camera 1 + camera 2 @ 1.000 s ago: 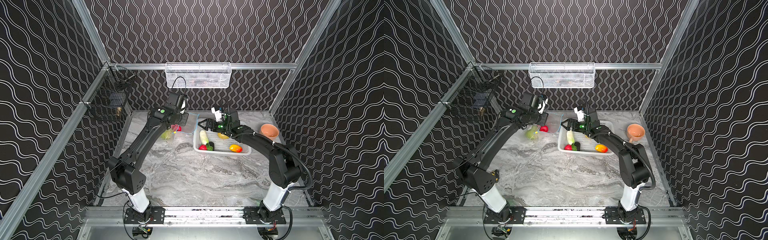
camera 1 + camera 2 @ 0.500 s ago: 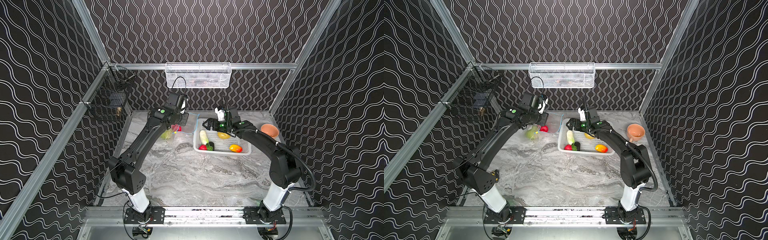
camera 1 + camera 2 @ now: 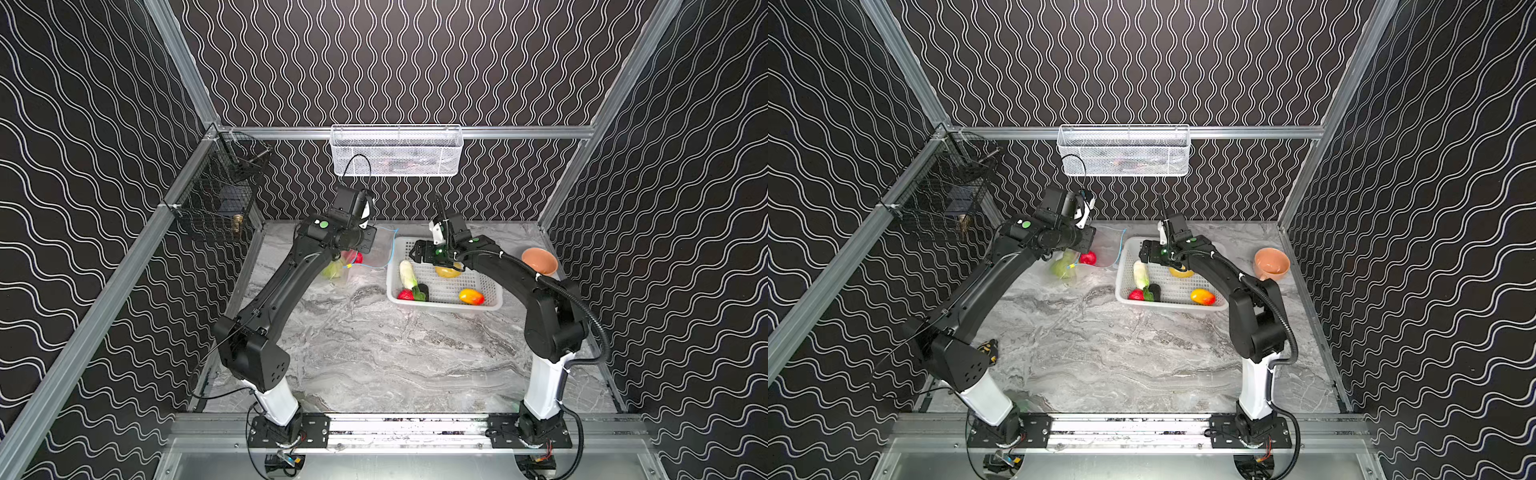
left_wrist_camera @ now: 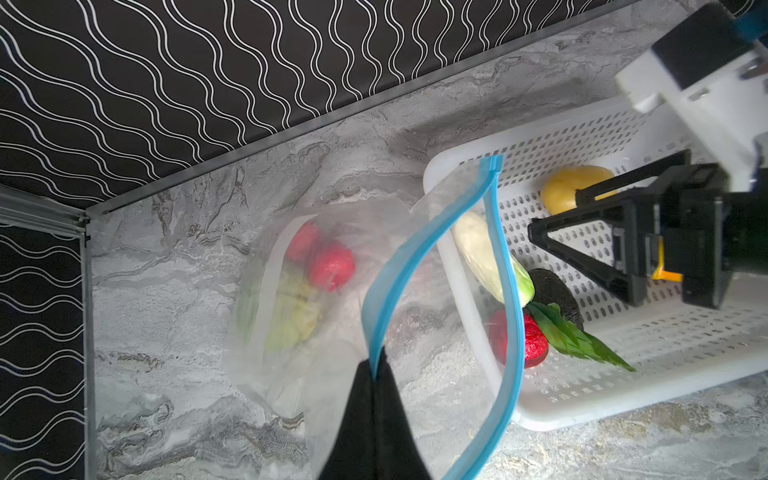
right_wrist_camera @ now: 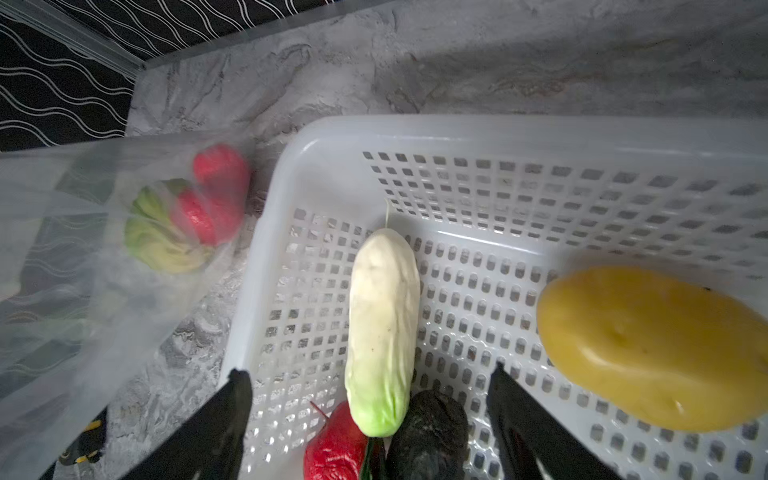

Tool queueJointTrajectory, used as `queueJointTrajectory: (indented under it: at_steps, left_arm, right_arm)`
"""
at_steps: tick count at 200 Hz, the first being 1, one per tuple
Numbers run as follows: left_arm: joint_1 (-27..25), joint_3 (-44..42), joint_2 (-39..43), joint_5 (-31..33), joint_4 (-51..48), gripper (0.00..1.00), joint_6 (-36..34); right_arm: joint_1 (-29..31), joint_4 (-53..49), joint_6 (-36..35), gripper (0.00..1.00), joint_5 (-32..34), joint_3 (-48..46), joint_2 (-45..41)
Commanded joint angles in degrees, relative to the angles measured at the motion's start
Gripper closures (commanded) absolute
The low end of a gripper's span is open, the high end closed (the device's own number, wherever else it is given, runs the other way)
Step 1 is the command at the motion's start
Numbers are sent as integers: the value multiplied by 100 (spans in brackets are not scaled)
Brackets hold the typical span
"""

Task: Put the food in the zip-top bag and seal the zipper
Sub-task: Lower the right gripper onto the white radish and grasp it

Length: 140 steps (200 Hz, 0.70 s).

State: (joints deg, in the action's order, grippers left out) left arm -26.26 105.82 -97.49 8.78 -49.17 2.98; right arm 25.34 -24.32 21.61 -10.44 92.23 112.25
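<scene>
Your right claw (image 5: 368, 370) is coming down over the white basket (image 3: 444, 306), jaws apart and empty, above the white radish (image 5: 382, 324). The basket sits toward the far edge of the worktop (image 3: 374, 353), just right of the middle.

Along its near wall lie a red strawberry (image 5: 336, 449) and the dark eggplant (image 5: 428, 436), side by side, with the mango (image 3: 471, 296) apart to their right. Deeper in are the radish and the lemon (image 5: 648, 349).

Past the basket's left wall, toward the worktop's far-left corner, your left claw (image 4: 374, 374) is pinched tight on the zipper (image 4: 415, 245). It holds the zip-top bag (image 4: 332, 415) up with its mouth gaping toward the basket. The green melon (image 4: 291, 324) and red strawberries (image 4: 332, 266) already rest in the bag.

You look to be mid-loading, with five pieces left to move and sealing not yet due. The radish seems the next pick:
- Close across its narrow width and lift it clear of the basket wall.
- Carry it through the blue loop and let go only once it is well inside.
- Keep the left pinch firm, because the film is flimsy and the mouth is narrow.
</scene>
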Motion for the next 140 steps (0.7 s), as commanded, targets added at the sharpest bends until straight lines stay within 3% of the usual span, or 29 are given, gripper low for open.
queueJointTrajectory:
  at_steps: [1, 52, 140]
  left_arm:
    - [3, 72, -24, -16, 74, 100, -4]
    - [7, -46, 37, -78, 122, 100, 1]
    - [5, -26, -24, -87, 106, 100, 27]
  right_arm:
    - [-2, -176, 34, 15, 20, 169, 131]
    - [17, -788, -29, 26, -77, 874, 774]
    - [152, -1136, -60, 34, -203, 1590, 1482]
